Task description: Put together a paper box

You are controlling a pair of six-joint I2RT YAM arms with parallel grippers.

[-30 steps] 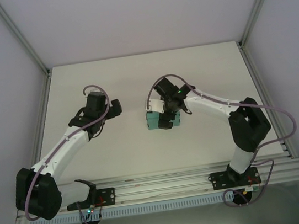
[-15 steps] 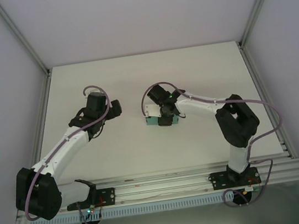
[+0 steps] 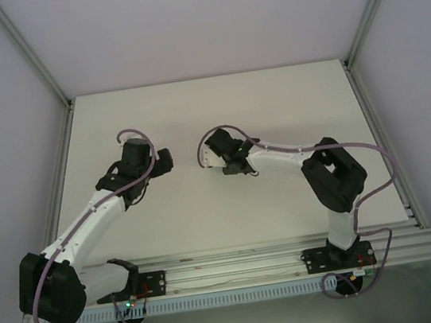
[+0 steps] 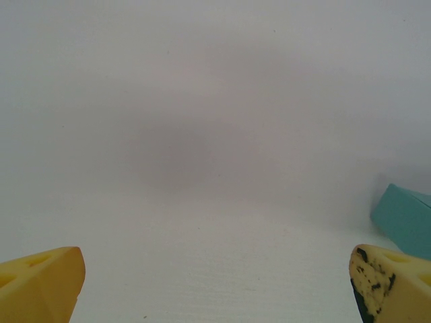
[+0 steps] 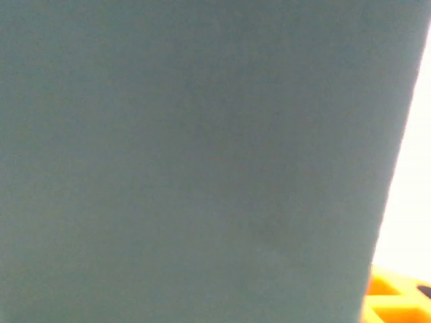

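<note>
Teal paper box (image 5: 188, 155) close up vs R pincer (image 3: 231, 166), grip unclear; L pincer (image 4: 215, 277) apart.

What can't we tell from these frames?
Left wrist: box cut off by the right edge; flaps unseen.
Top: right gripper covers the box; assembly state hidden.
Right wrist: box too close, blurred; whether the jaws are shut on it is unclear.

We see the paper box (image 5: 188, 155) as plain, unpatterned teal-green. The left pincer (image 4: 215, 289) has yellow fingertips (image 4: 40, 282), the one at five o'clock flecked with black, and the bench (image 4: 202, 134) is white.
</note>
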